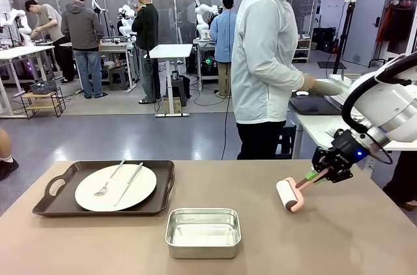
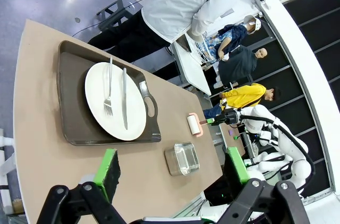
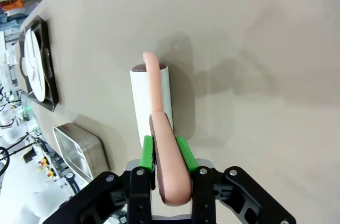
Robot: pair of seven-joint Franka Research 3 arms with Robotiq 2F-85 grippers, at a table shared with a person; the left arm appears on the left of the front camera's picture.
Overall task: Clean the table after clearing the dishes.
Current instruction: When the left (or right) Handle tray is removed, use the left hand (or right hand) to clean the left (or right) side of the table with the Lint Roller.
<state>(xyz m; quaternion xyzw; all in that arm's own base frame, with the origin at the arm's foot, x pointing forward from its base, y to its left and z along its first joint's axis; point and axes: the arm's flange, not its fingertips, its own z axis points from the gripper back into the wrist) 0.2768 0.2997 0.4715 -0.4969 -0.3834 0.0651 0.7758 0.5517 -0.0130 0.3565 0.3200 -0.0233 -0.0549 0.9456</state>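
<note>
At 2 o'clock from the steel pan (image 1: 203, 232), right claw (image 1: 319, 174) is clamped tight on the pink handle of a lint roller (image 1: 290, 195). The drum is at the counter (image 1: 365, 236); can't tell if it touches. Left claw (image 2: 172, 166) hangs high, fingers wide apart, nothing in it. One dish on the counter: white plate (image 1: 146, 187) with fork (image 1: 111, 177) and knife (image 1: 129, 184) on a dark tray (image 1: 49, 200), 10 o'clock from the pan.

My read: the plate is brittle and the cutlery loose and slidey, so lift by the tray's end handles and keep it level. Roller is light, with a stiff handle and tacky drum; the handle-end grip looks right.
</note>
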